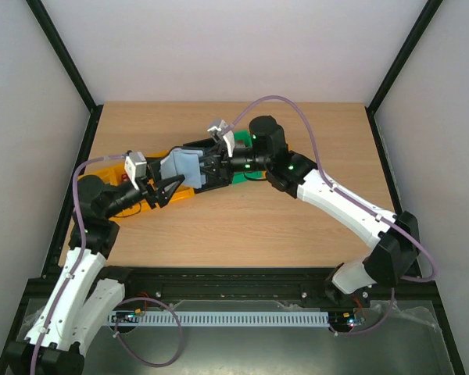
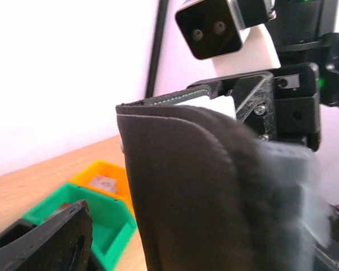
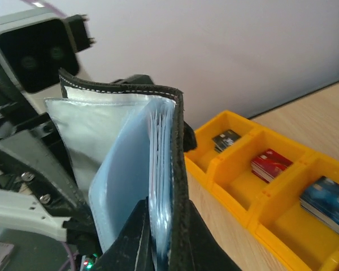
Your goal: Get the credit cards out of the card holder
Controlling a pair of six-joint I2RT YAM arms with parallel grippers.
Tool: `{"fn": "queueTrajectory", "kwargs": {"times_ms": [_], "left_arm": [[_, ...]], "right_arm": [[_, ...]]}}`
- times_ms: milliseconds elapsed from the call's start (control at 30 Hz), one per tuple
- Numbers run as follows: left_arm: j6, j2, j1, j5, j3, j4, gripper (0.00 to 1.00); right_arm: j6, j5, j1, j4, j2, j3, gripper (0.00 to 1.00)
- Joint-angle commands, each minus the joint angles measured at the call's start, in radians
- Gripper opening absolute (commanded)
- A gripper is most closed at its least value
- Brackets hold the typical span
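Observation:
The card holder (image 1: 181, 167) is black with blue-grey inner pockets and is held open, upright above the table. My right gripper (image 1: 209, 167) is shut on its black cover and several pocket leaves, as the right wrist view (image 3: 165, 212) shows on the holder (image 3: 178, 169). My left gripper (image 1: 164, 190) is right at the holder's other side. In the left wrist view the black cover (image 2: 203, 197) fills the middle. One finger (image 2: 45, 240) stands apart from it, and the other is hidden. A red card (image 3: 269, 164) lies in the yellow bin (image 3: 237, 169).
The yellow bin's other compartments hold a black card (image 3: 226, 139) and a blue card (image 3: 327, 200). The yellow bin (image 1: 109, 168) lies under the left gripper. A green bin (image 1: 241, 142) sits behind the right gripper. The left wrist view shows a green bin (image 2: 101, 223) and an orange one (image 2: 110, 172).

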Motion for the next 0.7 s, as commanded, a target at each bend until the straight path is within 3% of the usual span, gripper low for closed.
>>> {"fn": "queueTrajectory", "kwargs": {"times_ms": [0, 133, 233, 500, 667], "left_arm": [[0.081, -0.014, -0.002, -0.138, -0.006, -0.058, 0.78], [0.115, -0.003, -0.002, -0.137, -0.006, -0.072, 0.8], [0.112, 0.008, -0.003, -0.168, -0.005, -0.068, 0.82], [0.193, 0.011, 0.049, -0.459, 0.046, -0.186, 0.81], [0.164, 0.019, 0.125, -0.473, 0.077, -0.21, 0.81]], "right_arm": [[0.006, 0.125, 0.012, -0.114, 0.041, 0.11, 0.02], [-0.002, 0.217, 0.041, -0.177, 0.061, 0.164, 0.02], [-0.018, 0.191, 0.066, -0.197, 0.073, 0.191, 0.02], [-0.042, 0.076, 0.058, -0.211, 0.017, 0.192, 0.02], [0.01, 0.146, 0.015, -0.241, -0.01, 0.169, 0.01]]}}
